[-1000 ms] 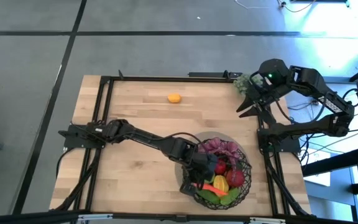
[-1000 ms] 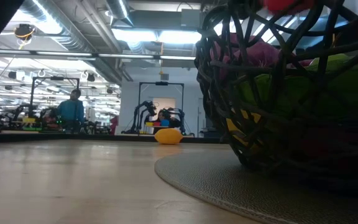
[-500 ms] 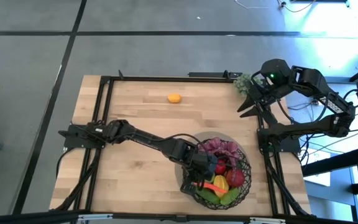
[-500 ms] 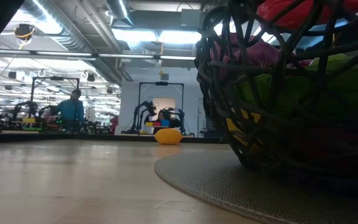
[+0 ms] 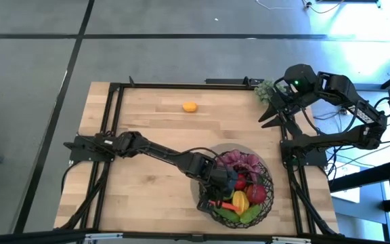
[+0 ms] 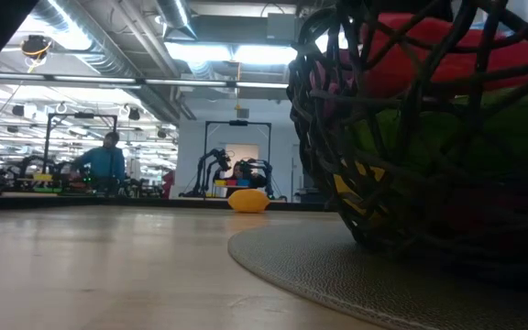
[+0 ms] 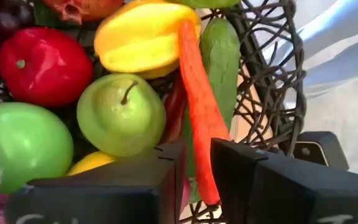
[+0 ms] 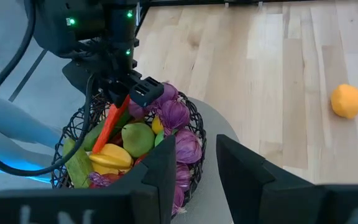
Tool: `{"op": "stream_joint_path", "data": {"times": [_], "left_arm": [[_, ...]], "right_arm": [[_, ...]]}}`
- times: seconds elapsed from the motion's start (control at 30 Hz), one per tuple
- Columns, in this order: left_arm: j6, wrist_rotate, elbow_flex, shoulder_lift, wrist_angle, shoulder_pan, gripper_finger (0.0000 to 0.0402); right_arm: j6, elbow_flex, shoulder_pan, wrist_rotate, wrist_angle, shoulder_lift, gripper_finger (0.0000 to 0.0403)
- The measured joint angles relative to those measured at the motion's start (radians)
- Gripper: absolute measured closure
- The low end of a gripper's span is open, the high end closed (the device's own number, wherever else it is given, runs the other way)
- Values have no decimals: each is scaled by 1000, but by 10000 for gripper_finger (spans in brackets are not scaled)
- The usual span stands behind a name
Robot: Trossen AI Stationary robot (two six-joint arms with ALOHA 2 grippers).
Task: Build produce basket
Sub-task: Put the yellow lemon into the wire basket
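Your basket [image 5: 239,188] sits on a round grey mat [image 5: 217,150] near the front right of the wooden table [image 5: 147,122], and it is already heaped with produce. In the left wrist view you can see a red apple [image 7: 42,65], a green apple [image 7: 120,112], a second green fruit [image 7: 17,143], a yellow fruit [image 7: 143,37], a green cucumber [image 7: 219,50] and dark purple grapes [image 7: 2,18] packed together inside the woven rim. An orange carrot [image 7: 201,112] lies slanted across the pile beside the cucumber, and its lower end runs into the narrow gap between the fingers of your left gripper [image 7: 196,171]; the fingers are opening around it and letting it go. From above, that left gripper [image 5: 212,183] reaches in over the basket's left rim. One orange-yellow fruit [image 5: 190,106] lies alone on the far part of the table, well apart from the basket. Your right gripper [image 5: 271,114] hangs above the table's far right corner, fingers spread, near a small clump of green leaves [image 5: 265,89]. Through the low view, a person [image 6: 106,160] stands in the room far behind the table.
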Motion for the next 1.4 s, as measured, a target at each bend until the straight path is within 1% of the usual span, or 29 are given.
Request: {"op": "stream_joint_path", "data": {"times": [0.1,0.2,0.27,0.4,0.43,0.53,0.57,0.67,0.7,0.8,0.87,0.93,1.03,1.1,1.17,1.3,1.4], "left_arm": [[0,0,0,-2,6,1,336],[-49,-1,3,-9,1,8,336],[-46,-13,26,-25,-13,15,338],[-33,-154,27,-105,-56,22,337],[-52,-187,35,-114,-60,27,336],[-114,-263,29,-148,-139,57,335],[-133,-284,31,-163,-125,74,337],[-205,-360,33,-213,-204,120,339],[-241,-379,35,-228,-206,141,339],[-315,-420,32,-238,-301,203,339],[-328,-420,30,-244,-315,249,339],[-326,-420,30,-259,-379,298,339],[-296,-417,34,-261,-436,364,339],[-248,-405,29,-254,-487,411,339],[-178,-374,30,-255,-488,465,339],[-32,-281,31,-257,-494,570,340],[33,-215,31,-256,-503,652,340]], "right_arm": [[0,0,0,0,0,0,292],[-12,0,0,1,0,-4,292],[-22,0,0,12,0,-11,292],[-23,0,0,64,3,-28,292],[-23,0,0,73,4,-33,292],[-18,-1,0,93,5,-45,292],[-13,-1,0,96,6,-47,292],[4,-1,2,96,12,-47,292],[7,-1,2,101,15,-47,292],[12,-1,3,128,19,-43,292],[17,-1,3,130,19,-36,292],[28,-1,3,131,19,-30,292],[62,-1,3,130,24,-20,292],[62,-1,3,135,29,-8,292],[60,-1,3,160,29,6,292],[59,-1,3,231,52,51,292],[32,-1,3,237,127,85,292]]}}
